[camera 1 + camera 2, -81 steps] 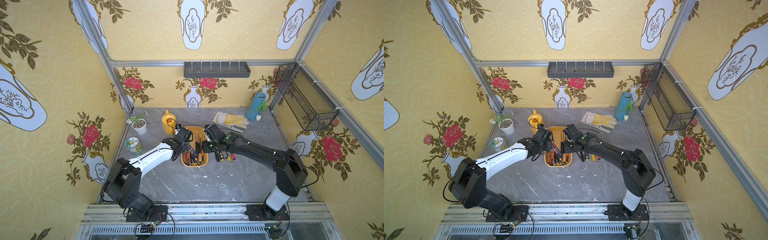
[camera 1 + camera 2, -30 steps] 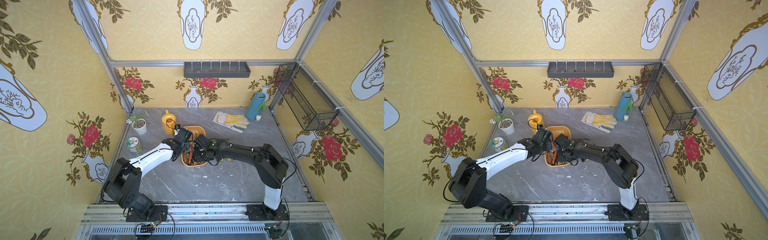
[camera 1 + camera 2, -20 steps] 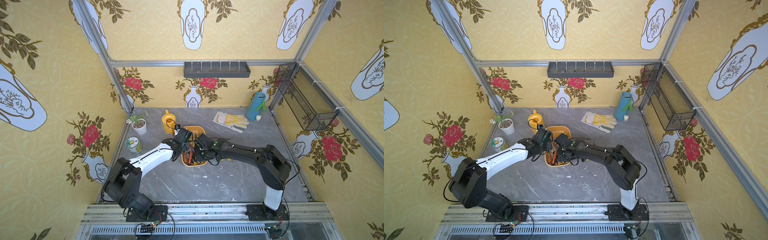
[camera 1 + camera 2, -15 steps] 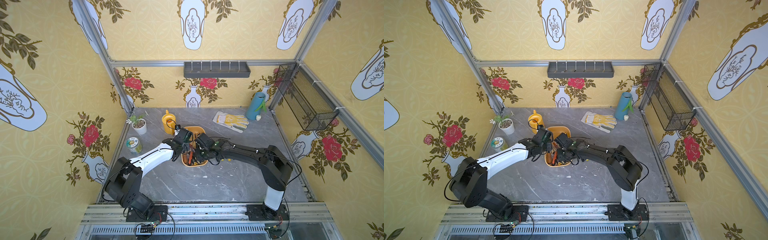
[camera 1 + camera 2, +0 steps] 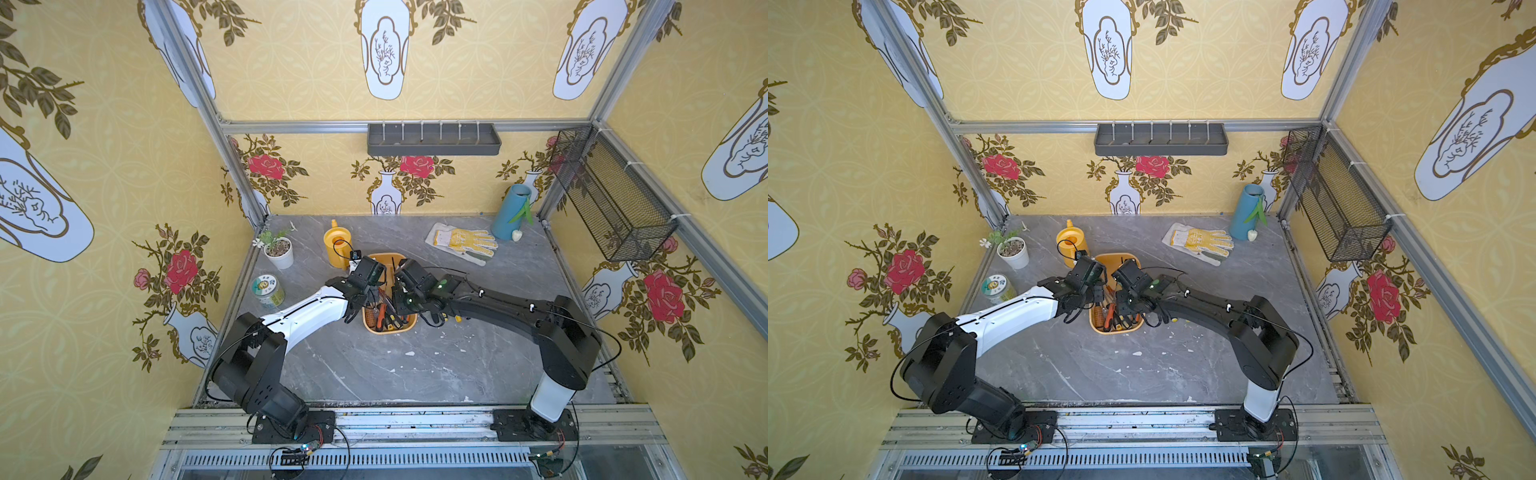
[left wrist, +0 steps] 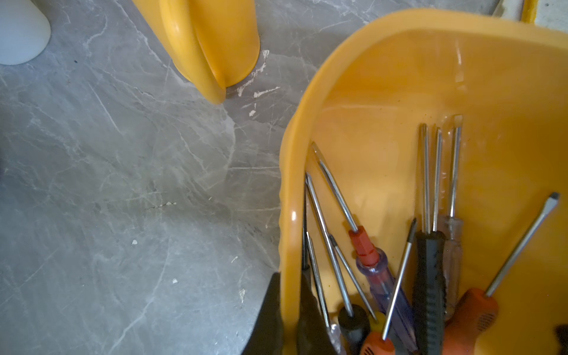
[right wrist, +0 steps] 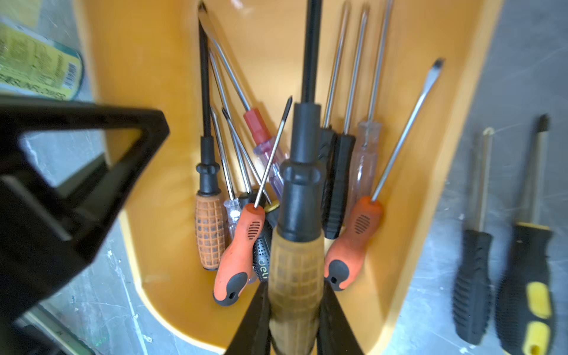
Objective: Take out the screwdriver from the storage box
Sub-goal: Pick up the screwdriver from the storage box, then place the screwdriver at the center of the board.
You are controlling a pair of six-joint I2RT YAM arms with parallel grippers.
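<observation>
The storage box (image 5: 390, 331) (image 5: 1117, 331) is a yellow-orange tub in the middle of the table, with several screwdrivers lying in it. My left gripper (image 6: 290, 322) is shut on the box's side wall (image 6: 289, 246), one finger outside and one inside. My right gripper (image 7: 295, 322) is over the near end of the box. It is shut on the tan gridded handle of a screwdriver (image 7: 296, 270), whose black shaft points toward the far end above the others. In both top views the two wrists meet over the box (image 5: 365, 299) (image 5: 1129, 299).
Two black-handled screwdrivers (image 7: 471, 276) (image 7: 528, 292) lie on the table right of the box. A yellow watering can (image 5: 337, 247), a potted plant (image 5: 278, 251) and a tin (image 5: 267, 290) stand to the left. Gloves (image 5: 463, 243) and a blue vase (image 5: 509, 212) are at the back right.
My right gripper has come from the table right of the box to over its contents, then closed on a screwdriver. The left arm has kept its place on the box's wall.
</observation>
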